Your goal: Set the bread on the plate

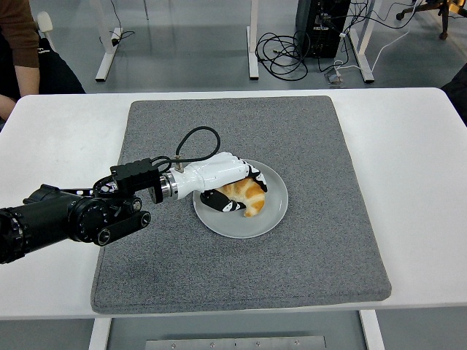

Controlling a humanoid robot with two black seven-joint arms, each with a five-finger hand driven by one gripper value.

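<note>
A golden croissant (248, 195) lies on the white round plate (270, 217) in the middle of the grey mat. My left hand (232, 184), white with black fingertips, reaches in from the left and is curled around the croissant's left end, low over the plate. The thumb sits under the bread's near side and the fingers lie over its far side. The right arm is out of view.
The grey mat (321, 262) covers the middle of the white table (416, 160). A person's sleeve and arm (18, 36) show at the top left, beyond the table. Cables and desk legs lie on the floor behind.
</note>
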